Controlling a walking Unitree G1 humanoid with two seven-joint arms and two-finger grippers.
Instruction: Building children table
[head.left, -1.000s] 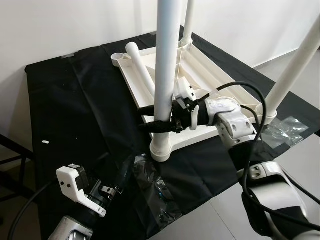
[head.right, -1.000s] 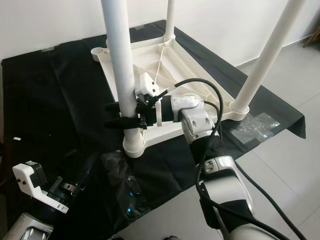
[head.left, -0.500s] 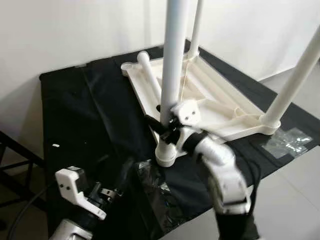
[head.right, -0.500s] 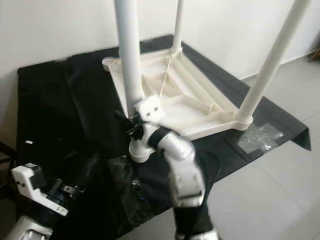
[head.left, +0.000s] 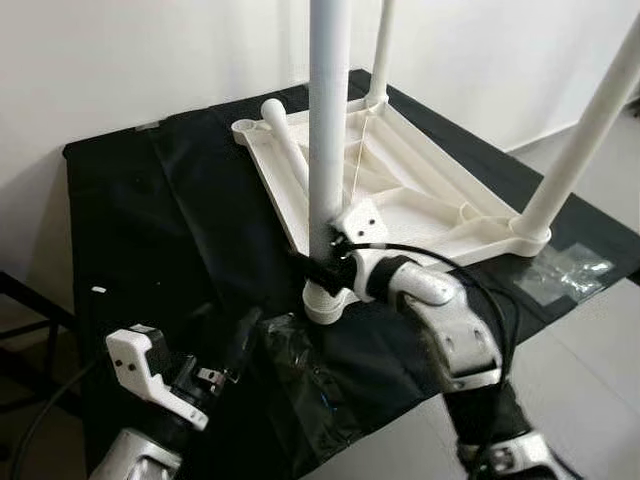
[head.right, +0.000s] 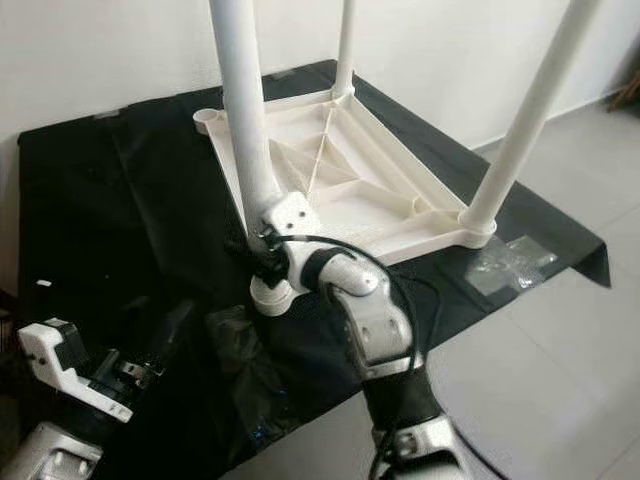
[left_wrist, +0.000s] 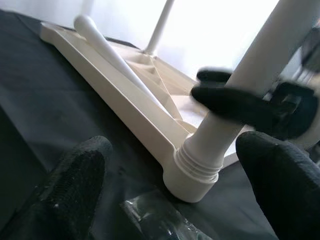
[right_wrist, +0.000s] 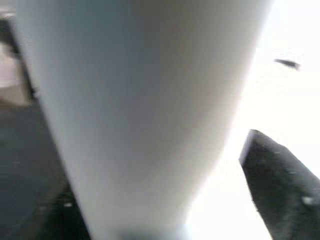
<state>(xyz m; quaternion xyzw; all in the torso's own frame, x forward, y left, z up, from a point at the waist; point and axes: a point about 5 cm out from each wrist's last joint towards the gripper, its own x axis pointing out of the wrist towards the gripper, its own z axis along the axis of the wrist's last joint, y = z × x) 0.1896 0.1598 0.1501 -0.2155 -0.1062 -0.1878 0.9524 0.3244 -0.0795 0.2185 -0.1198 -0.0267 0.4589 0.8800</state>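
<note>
In the left eye view a white plastic children's table (head.left: 400, 190) lies upside down on a black cloth (head.left: 180, 220) that covers the surface below it, its underside ribs facing up, with three white legs standing upright in its corner sockets: the near leg (head.left: 327, 150) at the corner closest to the robot, a far leg (head.left: 381, 50) at the back corner and a right leg (head.left: 585, 130) at the corner near the cloth's right edge. A fourth, loose leg (head.left: 288, 155) lies flat along the table's left rim beside the unfilled corner socket. The right gripper (head.left: 322, 268) reaches in from the right and straddles the near leg just above its threaded collar, black fingers open on either side of it. The left gripper (head.left: 235, 350) hovers low over the cloth's near left part, fingers spread and holding nothing, just beside a crumpled clear plastic bag (head.left: 300, 370); another clear bag (head.left: 565, 272) lies on the cloth near its right edge. In the left wrist view the two spread fingers (left_wrist: 75, 185) frame the near leg's collar (left_wrist: 197, 162) and the right gripper's black finger across the leg. The right wrist view shows the leg (right_wrist: 140, 110) very close and blurred
</note>
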